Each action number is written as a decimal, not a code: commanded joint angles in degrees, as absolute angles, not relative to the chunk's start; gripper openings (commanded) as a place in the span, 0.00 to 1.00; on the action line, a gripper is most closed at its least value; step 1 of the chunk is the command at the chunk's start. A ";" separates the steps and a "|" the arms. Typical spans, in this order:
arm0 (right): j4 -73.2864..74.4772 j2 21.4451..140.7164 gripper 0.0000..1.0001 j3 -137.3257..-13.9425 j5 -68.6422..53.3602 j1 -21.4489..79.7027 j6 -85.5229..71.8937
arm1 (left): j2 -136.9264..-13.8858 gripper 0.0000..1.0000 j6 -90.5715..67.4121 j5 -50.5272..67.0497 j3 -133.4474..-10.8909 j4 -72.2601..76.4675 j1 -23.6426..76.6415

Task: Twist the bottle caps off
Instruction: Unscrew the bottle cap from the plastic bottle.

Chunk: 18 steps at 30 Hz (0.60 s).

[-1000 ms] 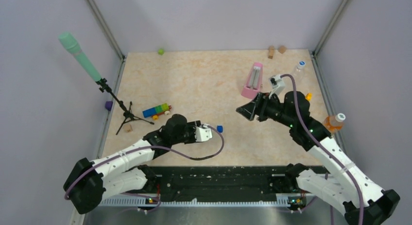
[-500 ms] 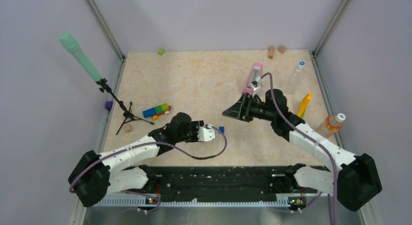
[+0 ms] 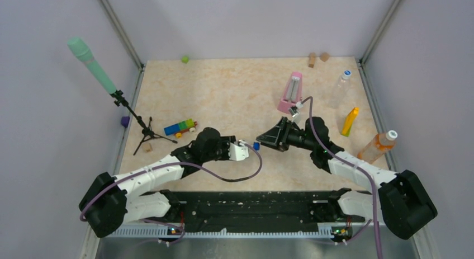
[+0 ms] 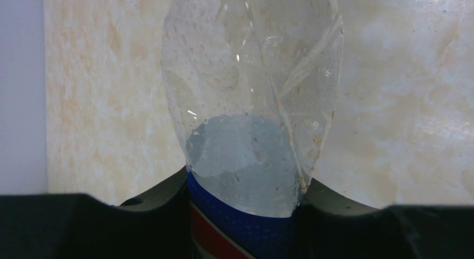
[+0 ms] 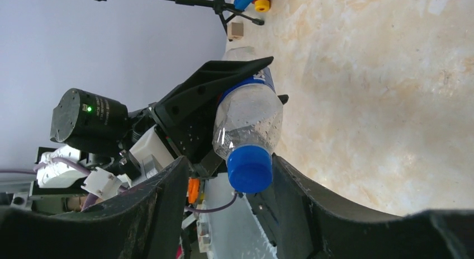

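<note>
Three caps are all still on their bottles, so as far as the views show, no part of the task is finished yet.

The first one is in hand. The left gripper is clamped on the short clear plastic bottle with a blue label. It holds the bottle lying sideways above the table, on the near side of the pink metronome and a little to its left. The bottle's dark blue round screw cap points toward the right gripper. That gripper's jaws stand apart on either side of the cap. One finger is very close to it, the other shows a clear gap, and I see no grip yet. My reading is that closing on the cap and twisting it off comes next.

The other two bottles look untouched. The taller plain clear bottle stands to the right of the metronome, well apart from it, with its small blue cap in place. The orange-tinted bottle stands farther right of the metronome and nearer than it. Its pale cap is also seated.
</note>
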<state>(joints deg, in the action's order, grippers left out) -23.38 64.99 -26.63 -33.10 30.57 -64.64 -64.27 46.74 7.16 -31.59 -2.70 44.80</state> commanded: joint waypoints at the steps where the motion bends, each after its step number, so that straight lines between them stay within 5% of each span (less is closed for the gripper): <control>1: -31.43 65.31 0.55 -25.06 -34.51 30.23 -67.67 | -64.44 0.00 47.65 6.35 -31.53 2.08 45.00; 8: -35.08 64.99 0.51 -22.18 -35.41 30.32 -69.12 | -66.46 0.00 47.55 5.74 -32.24 2.87 45.06; 11: -34.69 64.93 0.42 -21.78 -35.51 30.33 -68.26 | -67.02 0.00 47.71 6.06 -32.38 2.92 45.00; 18: -37.38 66.84 0.46 -20.68 -36.00 30.37 -68.70 | -66.93 0.00 47.30 6.36 -32.33 2.75 45.00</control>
<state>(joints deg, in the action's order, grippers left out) -31.62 65.58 -20.99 -33.65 30.22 -68.14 -67.02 47.51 6.57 -31.59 0.25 44.95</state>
